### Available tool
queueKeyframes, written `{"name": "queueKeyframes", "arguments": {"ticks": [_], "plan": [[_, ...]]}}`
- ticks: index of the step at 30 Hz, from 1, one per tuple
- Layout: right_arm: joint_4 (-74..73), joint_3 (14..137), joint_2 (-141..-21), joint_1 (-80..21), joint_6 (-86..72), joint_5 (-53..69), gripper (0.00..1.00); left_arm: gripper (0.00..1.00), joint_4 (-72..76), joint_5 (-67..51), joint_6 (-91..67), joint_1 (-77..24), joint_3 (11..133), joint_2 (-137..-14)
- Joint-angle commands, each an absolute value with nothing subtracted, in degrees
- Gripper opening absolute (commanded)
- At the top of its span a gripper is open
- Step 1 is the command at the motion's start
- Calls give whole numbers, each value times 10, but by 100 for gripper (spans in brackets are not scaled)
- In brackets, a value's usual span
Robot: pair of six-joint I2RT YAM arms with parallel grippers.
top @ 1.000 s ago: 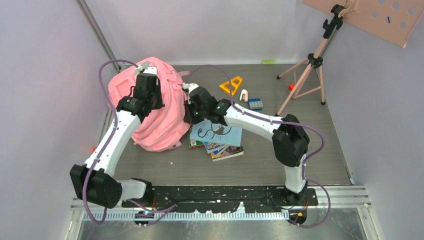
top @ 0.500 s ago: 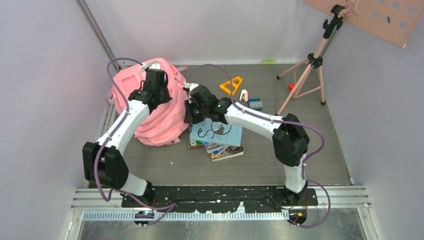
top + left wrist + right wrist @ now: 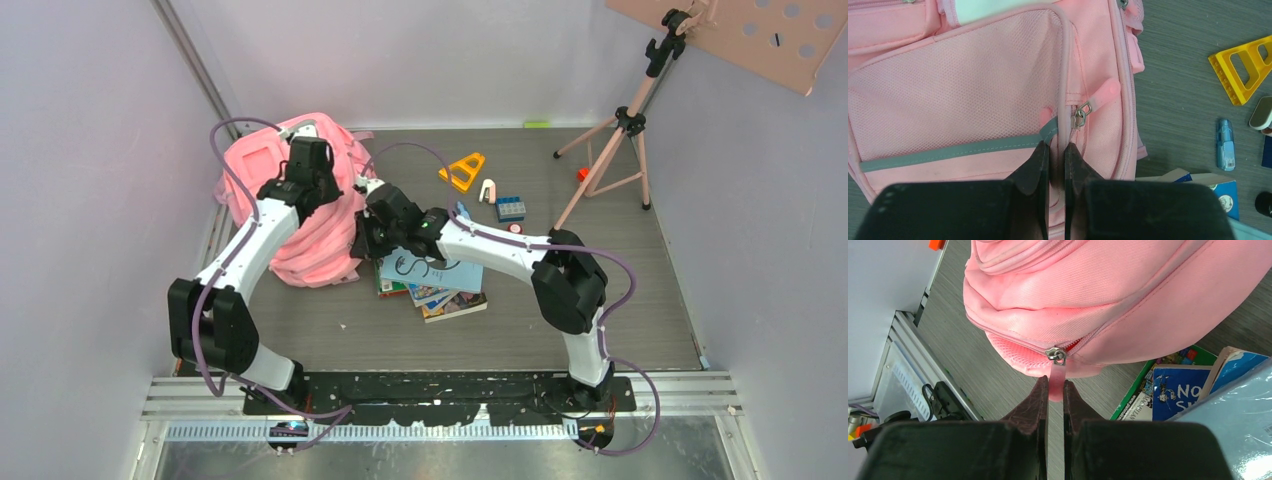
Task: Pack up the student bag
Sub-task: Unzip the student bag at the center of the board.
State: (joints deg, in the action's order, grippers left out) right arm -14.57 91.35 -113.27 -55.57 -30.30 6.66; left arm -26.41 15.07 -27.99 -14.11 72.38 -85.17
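Shifted leftward, the right gripper (image 3: pixel 1055 385) pinches the soft pink fabric backpack's (image 3: pixel 1108 290) zipper tab (image 3: pixel 1058 372); the left gripper (image 3: pixel 1057 150) clamps its seam (image 3: pixel 1064 100). Pull steadily along the track.

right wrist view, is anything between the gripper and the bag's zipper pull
Nothing visible stands between them. The right gripper is shut on the pink zipper pull of the bag, so it has direct contact. The left gripper is shut on the bag's fabric beside another zipper.

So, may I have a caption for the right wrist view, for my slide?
Right gripper pinches the pink zipper pull of the student bag; books lie beside it.
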Motion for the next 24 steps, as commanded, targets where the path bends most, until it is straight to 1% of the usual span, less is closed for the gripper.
{"name": "queueKeyframes", "arguments": {"ticks": [1, 3, 4, 5, 6, 8, 9, 10, 12, 16, 19, 24], "plan": [[-111, 920, -1120, -570, -331, 84, 0, 3, -159, 99, -257, -126, 740, -842], [-114, 915, -1113, -561, -332, 78, 0, 23, -196, 82, -202, -125, 756, -834], [-115, 913, -1108, -553, -332, 79, 0, 31, -220, 80, -181, -125, 761, -828], [-115, 908, -1105, -549, -332, 79, 0, 42, -244, 80, -161, -125, 763, -821], [-115, 905, -1101, -540, -332, 80, 0, 56, -266, 80, -144, -125, 762, -814], [-116, 893, -1095, -528, -332, 84, 0, 73, -309, 85, -119, -125, 754, -797], [-115, 890, -1093, -524, -332, 88, 0, 80, -327, 88, -110, -125, 746, -787], [-116, 885, -1090, -517, -332, 90, 0, 85, -349, 87, -101, -125, 738, -777], [-116, 879, -1087, -510, -330, 92, 1, 89, -390, 85, -87, -125, 730, -775], [-116, 873, -1083, -503, -332, 97, 0, 91, -444, 74, -52, -125, 704, -782], [-113, 869, -1080, -503, -334, 99, 1, 93, -447, 102, -38, -125, 686, -791], [-107, 867, -1081, -503, -341, 111, 0, 94, -417, 117, -17, -125, 686, -822]]}}
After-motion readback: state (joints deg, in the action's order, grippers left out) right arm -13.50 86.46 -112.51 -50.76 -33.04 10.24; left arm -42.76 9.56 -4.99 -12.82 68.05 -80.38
